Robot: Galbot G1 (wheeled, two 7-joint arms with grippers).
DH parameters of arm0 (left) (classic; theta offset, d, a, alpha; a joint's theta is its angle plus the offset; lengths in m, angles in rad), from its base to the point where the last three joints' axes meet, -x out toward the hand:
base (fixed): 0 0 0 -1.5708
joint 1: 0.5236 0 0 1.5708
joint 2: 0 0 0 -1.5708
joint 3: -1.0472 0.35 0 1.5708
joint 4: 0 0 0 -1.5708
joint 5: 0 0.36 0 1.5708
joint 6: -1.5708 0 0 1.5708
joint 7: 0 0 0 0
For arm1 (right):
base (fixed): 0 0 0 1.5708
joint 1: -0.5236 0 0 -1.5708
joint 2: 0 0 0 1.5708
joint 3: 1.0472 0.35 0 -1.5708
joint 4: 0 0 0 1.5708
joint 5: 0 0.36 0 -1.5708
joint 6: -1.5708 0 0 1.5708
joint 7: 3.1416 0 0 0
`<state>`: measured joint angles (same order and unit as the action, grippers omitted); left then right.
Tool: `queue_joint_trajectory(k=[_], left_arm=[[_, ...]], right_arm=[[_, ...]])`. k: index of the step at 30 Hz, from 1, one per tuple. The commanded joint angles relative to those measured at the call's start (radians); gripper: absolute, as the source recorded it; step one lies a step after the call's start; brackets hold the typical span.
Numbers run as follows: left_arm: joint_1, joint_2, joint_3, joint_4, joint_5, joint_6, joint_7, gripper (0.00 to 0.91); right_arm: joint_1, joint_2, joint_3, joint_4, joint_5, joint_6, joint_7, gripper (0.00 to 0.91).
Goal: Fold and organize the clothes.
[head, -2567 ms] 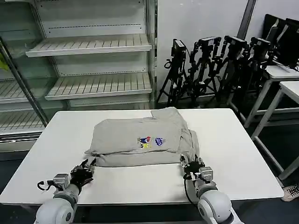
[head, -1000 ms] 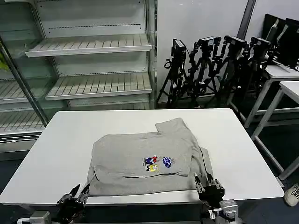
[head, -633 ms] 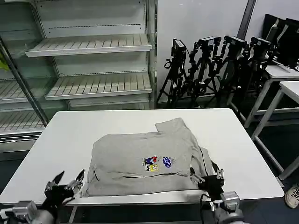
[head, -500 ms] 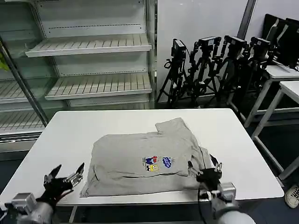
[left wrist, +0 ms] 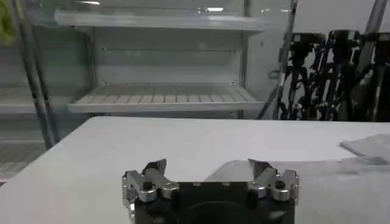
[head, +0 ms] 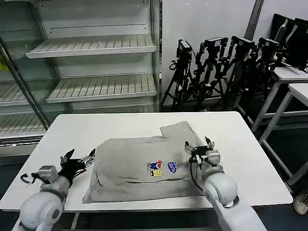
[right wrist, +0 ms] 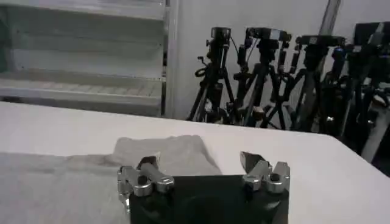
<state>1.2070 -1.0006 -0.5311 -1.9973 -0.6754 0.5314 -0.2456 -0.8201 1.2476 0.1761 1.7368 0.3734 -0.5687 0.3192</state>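
Floppy tee, both grippers wide open
Your T-shirt (head: pixel 144 166) is soft; left gripper (head: pixel 77 160) and right gripper (head: pixel 198 147) should pinch its side edges mid-frame.

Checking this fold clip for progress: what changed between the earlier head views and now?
The T-shirt was dragged toward the table's near edge, then let go. The left gripper and right gripper, earlier at its near corners, are open and have moved up along its sides, the right over the shirt's right edge. The shirt stays folded, print up; the shelves and tripods are unchanged.
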Motion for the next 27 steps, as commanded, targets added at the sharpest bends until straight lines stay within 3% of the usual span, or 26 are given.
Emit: queue_joint_trajectory(k=[1, 16, 26, 27], left_arm=[[-0.244, 0.023, 0.165, 0.2, 0.002, 0.013, -0.005, 0.907], [-0.349, -0.036, 0.265, 0.342, 0.038, 0.034, -0.014, 0.907], [-0.364, -0.073, 0.28, 0.398, 0.053, 0.032, -0.013, 0.907], [-0.363, -0.076, 0.281, 0.399, 0.052, 0.033, -0.013, 0.776]], right_arm=[[0.234, 0.044, -0.053, -0.276, 0.012, -0.01, -0.001, 0.907], [0.478, 0.169, -0.061, -0.729, 0.002, -0.008, -0.022, 0.907], [0.478, 0.213, -0.053, -0.82, -0.012, 0.01, -0.045, 0.907], [0.477, 0.216, -0.052, -0.826, -0.012, 0.01, -0.047, 0.846]])
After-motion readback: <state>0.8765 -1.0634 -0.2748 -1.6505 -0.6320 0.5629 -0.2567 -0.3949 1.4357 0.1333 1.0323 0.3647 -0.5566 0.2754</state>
